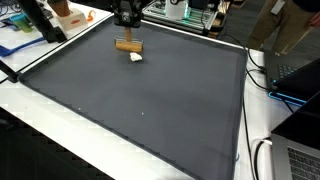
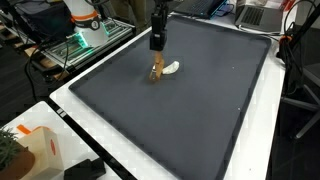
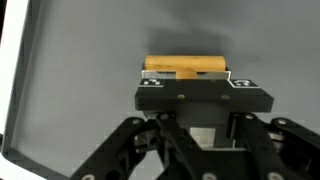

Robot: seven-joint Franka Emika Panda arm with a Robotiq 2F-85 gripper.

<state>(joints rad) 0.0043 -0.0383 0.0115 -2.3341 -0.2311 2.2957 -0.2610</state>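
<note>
A tan wooden roller (image 1: 128,44) is held over the far side of the dark mat (image 1: 140,110), and my gripper is above it, shut on its handle. In an exterior view the roller (image 2: 157,70) shows just under the gripper (image 2: 157,58), over the mat. A small white object (image 1: 137,56) lies on the mat right beside the roller, also visible as a pale oval (image 2: 172,68). In the wrist view the roller (image 3: 185,65) lies crosswise beyond the black gripper (image 3: 187,74) body; the fingertips are hidden.
A white table border (image 2: 70,110) surrounds the mat. An orange-and-white box (image 2: 40,150) stands at one corner. Cables and a laptop (image 1: 300,160) lie off the mat's side. Lab equipment (image 2: 85,30) stands behind the far edge.
</note>
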